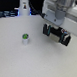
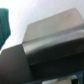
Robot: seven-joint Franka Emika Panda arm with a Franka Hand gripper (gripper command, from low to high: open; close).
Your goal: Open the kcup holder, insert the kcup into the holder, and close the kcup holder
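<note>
Fingers of the white robot gripper (image 1: 57, 33) hang spread apart with nothing between them, over the pale matte tabletop (image 1: 25, 63) at the exterior view's right, probably so the arm can reach for the holder's drawer. Well apart toward that view's left stands the kcup (image 1: 25, 39), a small white cylindrical pod with a green top, upright. The wrist view shows a dark, smooth, boxy surface (image 2: 50, 42), blurred; whether it is the black kcup holder is unclear.

White kcup (image 1: 25, 39) (green top)
</note>
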